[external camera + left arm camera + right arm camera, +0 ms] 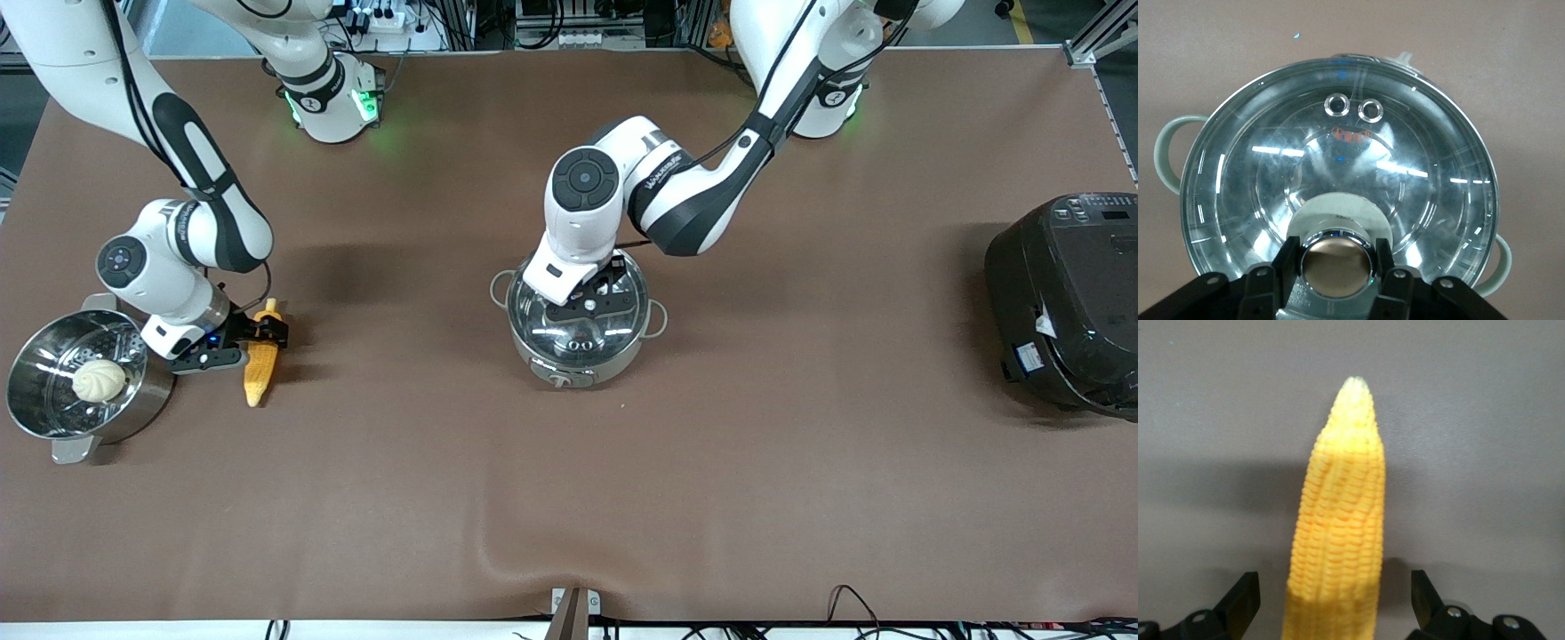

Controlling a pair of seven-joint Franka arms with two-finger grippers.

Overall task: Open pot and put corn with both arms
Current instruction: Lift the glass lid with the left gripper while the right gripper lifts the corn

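The steel pot (576,356) stands mid-table with its glass lid (578,331) on; the lid also shows in the left wrist view (1338,153). My left gripper (593,302) is down on the lid, its fingers (1286,260) pressed against both sides of the brass knob (1337,263). The corn (260,372) lies on the table toward the right arm's end. My right gripper (265,331) is low over its thick end. In the right wrist view the corn (1338,513) lies between the open fingers (1245,597) with a gap on each side.
A steel steamer pot (44,427) holding a white bun (98,380) stands close beside the corn, at the right arm's end. A big black cooker (1067,302) stands at the left arm's end. Brown table mat around the pot.
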